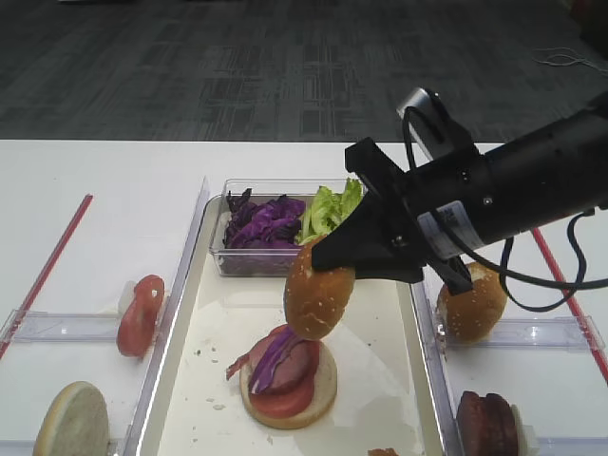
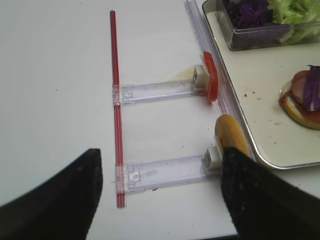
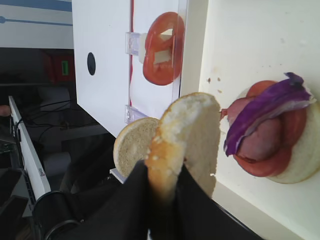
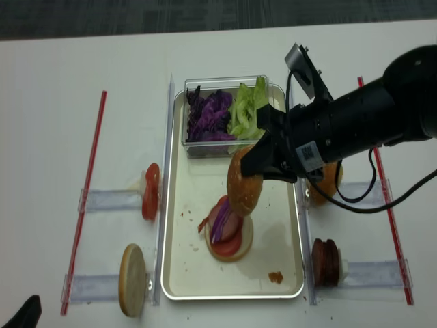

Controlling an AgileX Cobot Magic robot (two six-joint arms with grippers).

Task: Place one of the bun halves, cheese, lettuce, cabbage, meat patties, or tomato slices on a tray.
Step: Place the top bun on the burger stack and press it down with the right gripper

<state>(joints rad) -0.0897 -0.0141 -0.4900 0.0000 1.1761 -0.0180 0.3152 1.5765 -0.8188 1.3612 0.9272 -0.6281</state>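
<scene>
My right gripper [image 1: 334, 264] is shut on a golden sesame bun half [image 1: 318, 293], held on edge above the tray [image 1: 214, 332]. Just below it on the tray sits a pale bun base stacked with tomato, meat and a strip of purple cabbage [image 1: 288, 372]. In the right wrist view the bun half [image 3: 184, 142] stands pinched between the black fingers, with the stack [image 3: 274, 134] to its right. My left gripper [image 2: 160, 197] hovers open over the table left of the tray, with nothing between its fingers. No cheese is in view.
A clear tub [image 1: 220, 249] at the tray's far end holds cabbage [image 1: 264, 220] and lettuce [image 1: 329, 209]. Left holders carry a tomato slice [image 1: 141, 313] and a pale bun disc [image 1: 71, 420]. Right holders carry another bun [image 1: 472, 304] and meat patties [image 1: 487, 424]. Red strips [image 1: 47, 266] flank the table.
</scene>
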